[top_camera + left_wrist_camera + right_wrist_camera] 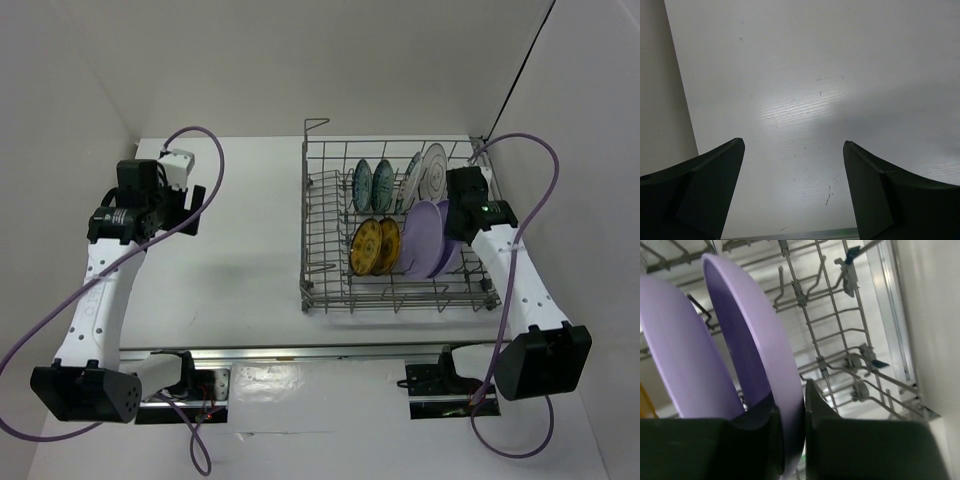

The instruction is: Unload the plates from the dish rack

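The grey wire dish rack [325, 290] stands at the right of the table. Upright in it are two teal plates [372, 184], two white plates with dark rims [428, 172], two yellow-gold plates [374, 246] and two lavender plates [424, 242]. My right gripper [452, 218] reaches into the rack's right side. In the right wrist view it [791, 400] is shut on the rim of the right-hand lavender plate [752, 325], one finger on each face. The other lavender plate [675, 350] stands just left of it. My left gripper [794, 142] hangs open over bare table, holding nothing.
White walls close in the table on the left, back and right. The rack's right wall [860, 355] and its tines lie close beside my right gripper, near the side wall. A metal rail [320, 352] runs along the near edge between the arm bases.
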